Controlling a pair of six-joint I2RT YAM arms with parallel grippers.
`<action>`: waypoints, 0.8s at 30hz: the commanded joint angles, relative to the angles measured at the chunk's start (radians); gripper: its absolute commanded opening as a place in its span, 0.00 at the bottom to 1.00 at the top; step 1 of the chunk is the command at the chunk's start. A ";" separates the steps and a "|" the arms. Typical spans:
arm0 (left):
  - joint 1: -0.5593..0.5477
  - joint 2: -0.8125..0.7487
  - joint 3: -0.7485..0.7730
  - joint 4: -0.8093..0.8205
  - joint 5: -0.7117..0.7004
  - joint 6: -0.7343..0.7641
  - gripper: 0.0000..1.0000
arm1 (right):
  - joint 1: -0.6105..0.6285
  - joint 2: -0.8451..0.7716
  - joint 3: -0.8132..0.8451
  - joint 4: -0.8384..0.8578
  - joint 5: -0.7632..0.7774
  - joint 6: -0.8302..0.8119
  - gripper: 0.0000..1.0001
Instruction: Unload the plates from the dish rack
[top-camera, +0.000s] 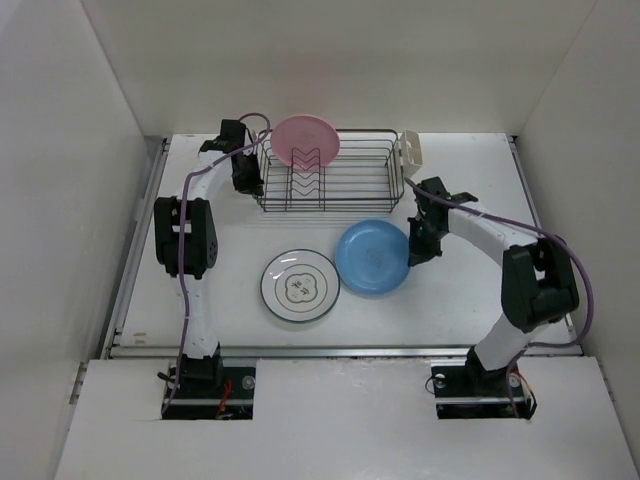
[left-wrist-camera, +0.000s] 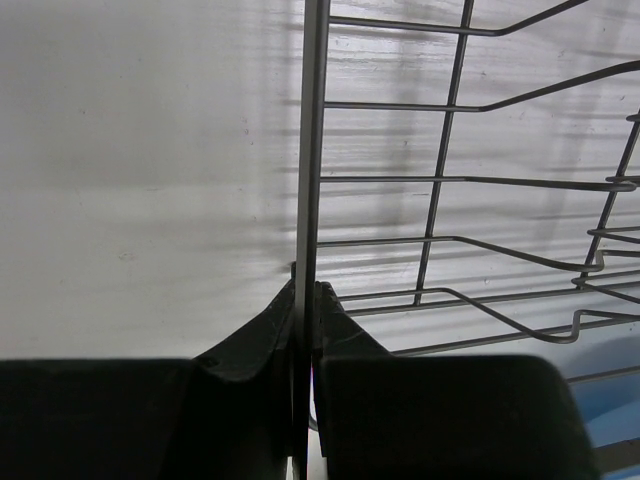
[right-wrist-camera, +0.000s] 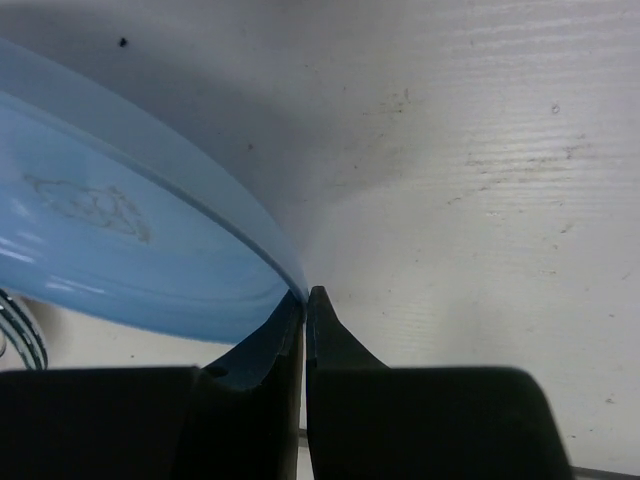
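Note:
The dish rack (top-camera: 372, 192) stands at the back middle, and the pink plate (top-camera: 305, 140) stands upright in its left slots. My left gripper (top-camera: 245, 172) is at the rack's left end; in the left wrist view it (left-wrist-camera: 307, 290) is shut on a wire of the rack (left-wrist-camera: 312, 150). The blue plate (top-camera: 372, 256) is in front of the rack. My right gripper (top-camera: 418, 250) is shut on its right rim, and the right wrist view shows the gripper (right-wrist-camera: 308, 293) holding the plate (right-wrist-camera: 120, 240) tilted, upper face showing. The white plate with dark rim (top-camera: 300, 285) lies flat on the table.
A cream cutlery cup (top-camera: 410, 150) hangs on the rack's right end. White walls close in the table on the left, back and right. The blue plate's left edge is close to the white plate.

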 joint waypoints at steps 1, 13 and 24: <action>0.000 -0.072 0.007 -0.066 -0.025 -0.038 0.00 | -0.003 0.083 0.030 -0.057 0.028 0.016 0.01; 0.000 -0.063 0.025 -0.057 -0.034 -0.018 0.28 | -0.003 0.051 0.075 -0.037 0.032 -0.027 0.44; 0.000 -0.063 0.044 -0.066 -0.034 0.023 0.35 | 0.170 -0.125 0.375 0.144 -0.012 -0.237 1.00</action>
